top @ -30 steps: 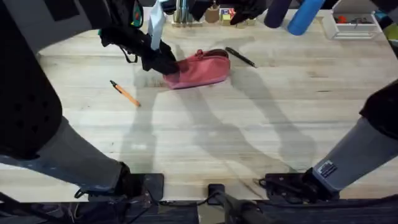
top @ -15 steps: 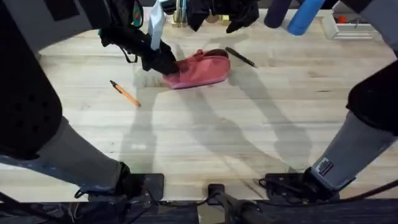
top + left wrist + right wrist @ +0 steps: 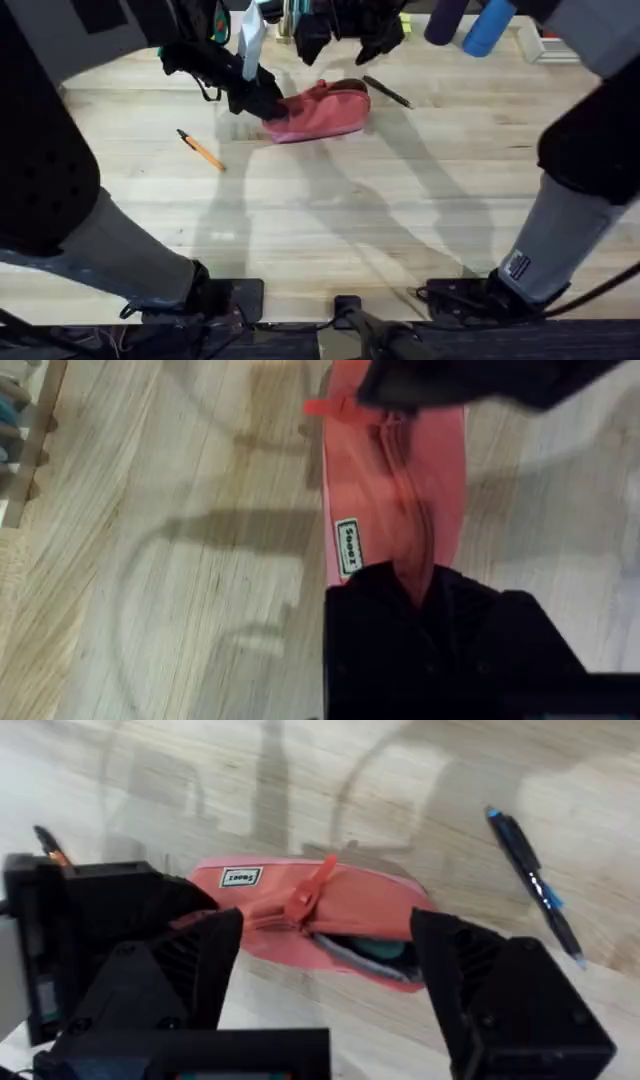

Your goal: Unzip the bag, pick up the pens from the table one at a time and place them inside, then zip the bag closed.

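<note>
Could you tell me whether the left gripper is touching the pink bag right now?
Touching. In the left wrist view, the left gripper is clamped on the end of the bag, pink fabric pinched between its fingers.

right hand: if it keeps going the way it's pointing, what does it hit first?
Most likely the bag: it sits dead centre between the right hand's open fingers, zipper pull facing it. The left hand clamps the bag's end, off to one side. Depth is uncertain.

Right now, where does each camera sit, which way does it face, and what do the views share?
Overhead: above the arm bases, looking down and forward at the table; both arms show.
Left wrist: on the left arm, looking along the bag; left pincer clamps the bag's end.
Right wrist: on the right arm, looking down at the bag; right pincer is open above it.
Shared: all three show the bag; overhead and right wrist also show the black pen.
</note>
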